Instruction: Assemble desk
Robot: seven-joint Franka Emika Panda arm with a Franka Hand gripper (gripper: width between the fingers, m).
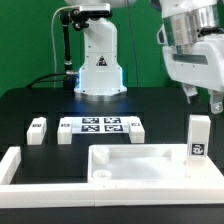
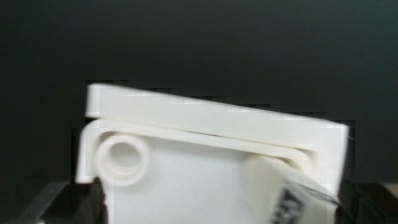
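In the exterior view's upper right, the two-finger gripper (image 1: pixel 203 100) hung wide open and empty, higher in the frame than an upright white rectangular plastic leg block (image 1: pixel 199 137), while the wide flat white rimmed plastic tabletop panel (image 1: pixel 150 165) lay at lower centre.

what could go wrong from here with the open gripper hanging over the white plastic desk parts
1. The tall white rectangular leg block stands upright, seemingly right under the open gripper. A straight descent might knock it over.
2. In the wrist view the fingers flank a whole end of the wide white rimmed tabletop panel. A grip there may twist the panel or shove it against the long low white border wall.
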